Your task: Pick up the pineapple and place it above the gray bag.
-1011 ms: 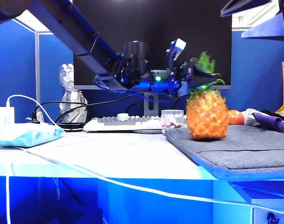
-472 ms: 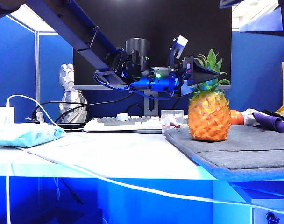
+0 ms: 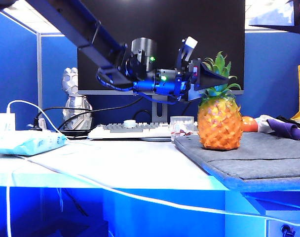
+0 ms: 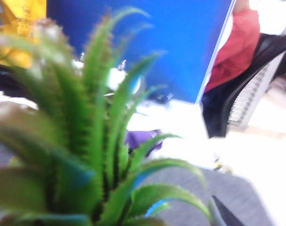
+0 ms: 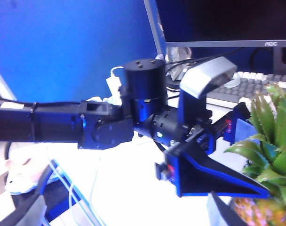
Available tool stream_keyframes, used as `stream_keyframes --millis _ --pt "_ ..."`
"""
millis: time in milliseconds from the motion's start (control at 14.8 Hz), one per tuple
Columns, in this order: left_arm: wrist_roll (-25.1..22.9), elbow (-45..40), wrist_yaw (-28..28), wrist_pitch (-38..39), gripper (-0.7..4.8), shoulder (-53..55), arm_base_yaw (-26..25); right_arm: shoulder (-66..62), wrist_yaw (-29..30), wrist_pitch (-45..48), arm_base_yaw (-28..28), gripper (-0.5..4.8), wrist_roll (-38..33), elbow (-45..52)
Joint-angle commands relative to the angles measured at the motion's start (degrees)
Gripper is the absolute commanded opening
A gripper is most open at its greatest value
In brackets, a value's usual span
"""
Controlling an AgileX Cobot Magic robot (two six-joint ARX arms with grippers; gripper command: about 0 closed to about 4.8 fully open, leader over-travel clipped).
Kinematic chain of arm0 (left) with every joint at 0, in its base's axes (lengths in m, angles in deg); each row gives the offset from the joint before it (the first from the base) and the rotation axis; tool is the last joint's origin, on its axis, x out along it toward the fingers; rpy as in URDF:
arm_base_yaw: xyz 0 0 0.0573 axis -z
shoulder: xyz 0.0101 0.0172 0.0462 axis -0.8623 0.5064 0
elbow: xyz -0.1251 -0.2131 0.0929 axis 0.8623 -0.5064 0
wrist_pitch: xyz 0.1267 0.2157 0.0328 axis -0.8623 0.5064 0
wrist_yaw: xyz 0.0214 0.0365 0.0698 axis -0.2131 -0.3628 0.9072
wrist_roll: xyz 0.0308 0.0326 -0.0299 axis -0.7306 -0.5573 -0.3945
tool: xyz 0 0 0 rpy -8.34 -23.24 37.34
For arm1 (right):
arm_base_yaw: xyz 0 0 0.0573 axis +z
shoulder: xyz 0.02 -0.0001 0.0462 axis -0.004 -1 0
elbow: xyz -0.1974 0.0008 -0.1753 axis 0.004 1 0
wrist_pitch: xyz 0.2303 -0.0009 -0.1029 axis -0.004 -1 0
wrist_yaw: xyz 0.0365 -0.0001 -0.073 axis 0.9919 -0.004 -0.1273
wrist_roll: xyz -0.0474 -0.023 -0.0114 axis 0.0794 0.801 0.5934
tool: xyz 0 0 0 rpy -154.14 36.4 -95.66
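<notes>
A white desk (image 3: 115, 163) is seen before blue partition walls and a dark monitor (image 3: 160, 44). At the left edge of the exterior view a light blue soft packet (image 3: 26, 142) lies on the desk, with a white cable (image 3: 91, 185) trailing across the front. Behind it a silver figurine (image 3: 76, 101) stands, and a white keyboard (image 3: 130, 131) is set under the monitor. Across the middle the left arm is stretched level, and the left gripper (image 3: 216, 79) is held at the leaf crown of the pineapple (image 3: 219, 123); its jaws are spread wide and nothing is gripped, the leaves being seen close up between them in the left wrist view. The pineapple stands upright on the near-left part of the gray bag (image 3: 258, 158), which is laid flat at the right of the desk. Behind the bag a small orange fruit (image 3: 248, 124) and a purple cloth (image 3: 288, 129) are seen. Of the right gripper (image 5: 223, 212) only two fingertips are shown in the right wrist view; it is held spread apart, with nothing in it.
</notes>
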Motion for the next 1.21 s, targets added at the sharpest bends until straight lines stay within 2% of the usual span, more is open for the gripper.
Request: stream_keyframes --millis 67,405,539,944,1214 --pt "-8.2 -0.5 5.1 10.5 4.79 -0.6 -0.3 0.5 1.4 4.1 0.1 4.79 -2.0 -0.3" --pt "-8.7 -0.5 5.9 11.6 4.79 -3.0 -1.3 0.5 1.8 5.4 0.1 4.79 -3.0 -0.4" --pt "-8.7 -0.5 4.1 11.8 4.79 -4.5 -1.0 0.5 1.7 5.5 0.1 4.79 -3.0 -0.4" --pt "-9.3 -0.3 4.7 13.2 4.79 -4.9 0.4 0.5 3.0 6.7 0.1 4.79 -4.5 -0.4" --pt "-14.2 -0.3 9.0 16.6 4.79 -6.5 0.4 0.5 3.8 7.6 0.1 4.79 -4.5 -0.4"
